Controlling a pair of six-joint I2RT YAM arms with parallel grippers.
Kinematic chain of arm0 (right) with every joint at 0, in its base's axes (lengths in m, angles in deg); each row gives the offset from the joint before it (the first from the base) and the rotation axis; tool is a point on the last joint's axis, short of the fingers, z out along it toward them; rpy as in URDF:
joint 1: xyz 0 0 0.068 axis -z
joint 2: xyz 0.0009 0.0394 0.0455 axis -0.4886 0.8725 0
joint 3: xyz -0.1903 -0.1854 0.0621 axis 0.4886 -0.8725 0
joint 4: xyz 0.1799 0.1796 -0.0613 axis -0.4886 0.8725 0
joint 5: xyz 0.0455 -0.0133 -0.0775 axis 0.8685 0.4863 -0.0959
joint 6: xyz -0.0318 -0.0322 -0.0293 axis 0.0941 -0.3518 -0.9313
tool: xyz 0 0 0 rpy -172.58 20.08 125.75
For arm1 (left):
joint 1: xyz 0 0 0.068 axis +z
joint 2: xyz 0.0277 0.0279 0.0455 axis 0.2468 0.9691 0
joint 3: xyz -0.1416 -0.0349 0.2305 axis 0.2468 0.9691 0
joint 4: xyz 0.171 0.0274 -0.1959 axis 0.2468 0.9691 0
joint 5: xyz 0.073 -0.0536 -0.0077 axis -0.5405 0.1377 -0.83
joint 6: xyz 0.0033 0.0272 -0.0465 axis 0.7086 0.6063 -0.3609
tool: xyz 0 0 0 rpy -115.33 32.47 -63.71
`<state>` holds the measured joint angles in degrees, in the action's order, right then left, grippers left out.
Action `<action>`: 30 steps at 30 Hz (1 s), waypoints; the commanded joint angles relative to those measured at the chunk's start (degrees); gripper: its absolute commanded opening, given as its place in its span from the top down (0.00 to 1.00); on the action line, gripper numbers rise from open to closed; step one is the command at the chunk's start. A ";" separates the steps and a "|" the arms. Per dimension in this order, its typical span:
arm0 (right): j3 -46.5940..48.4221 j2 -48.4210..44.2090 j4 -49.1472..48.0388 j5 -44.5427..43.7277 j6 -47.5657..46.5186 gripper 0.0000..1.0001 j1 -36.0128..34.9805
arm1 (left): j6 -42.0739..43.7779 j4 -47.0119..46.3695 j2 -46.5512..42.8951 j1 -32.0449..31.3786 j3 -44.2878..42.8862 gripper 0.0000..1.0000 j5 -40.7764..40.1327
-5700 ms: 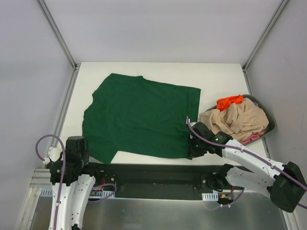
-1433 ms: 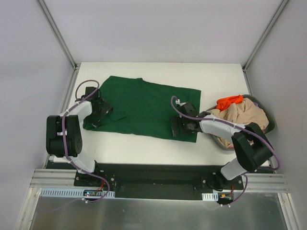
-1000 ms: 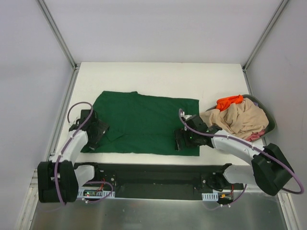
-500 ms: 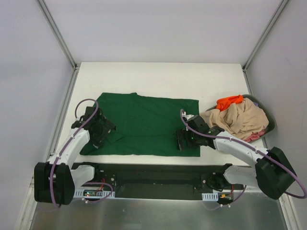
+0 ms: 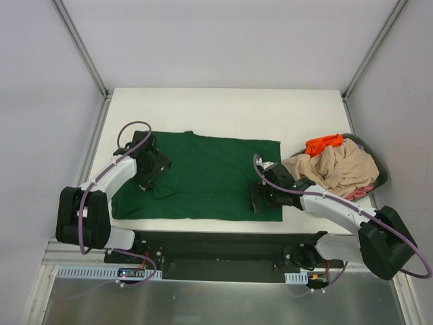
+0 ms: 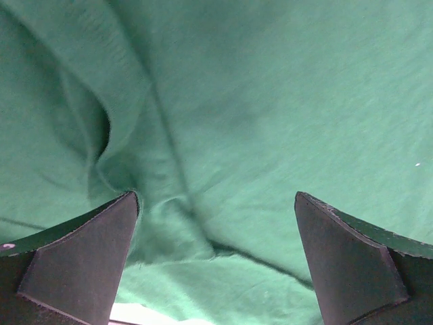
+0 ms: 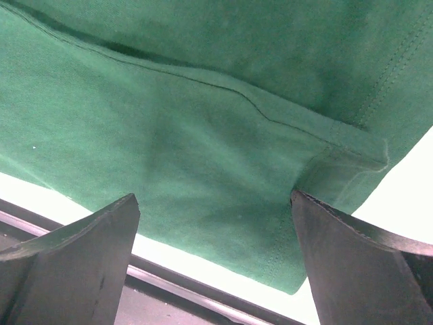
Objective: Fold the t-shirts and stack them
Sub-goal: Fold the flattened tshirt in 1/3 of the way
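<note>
Now the dark green t-shirt (image 5: pixel 210 177) lies half-folded on the counter (image 5: pixel 223 112), near its front edge; the left jaws and right jaws both stand spread and empty, low over the cloth; a shallow pinch might catch only one layer, dragging the fold apart.

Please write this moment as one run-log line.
left gripper: open over green t-shirt sleeve end | right gripper: open over hem corner | beige shirt, orange shirt, pink shirt: heaped in basket
</note>
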<state>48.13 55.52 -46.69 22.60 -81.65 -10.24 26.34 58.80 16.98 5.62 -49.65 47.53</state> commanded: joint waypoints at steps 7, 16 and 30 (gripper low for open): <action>0.89 -1.80 0.89 -1.58 -0.91 0.04 1.34 | 7.03 -4.61 8.40 -1.61 -12.93 0.01 2.78; 0.80 -1.10 0.28 -1.50 -1.61 0.04 1.69 | 8.01 3.04 -2.48 -1.70 -2.93 0.01 -7.68; 0.37 -0.30 -0.08 -0.70 -1.18 0.04 1.78 | 4.13 -0.47 -3.74 0.14 5.97 0.01 -11.66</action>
<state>48.13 55.34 -46.67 21.99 -82.48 -8.71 31.15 60.62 9.25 5.41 -42.40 36.07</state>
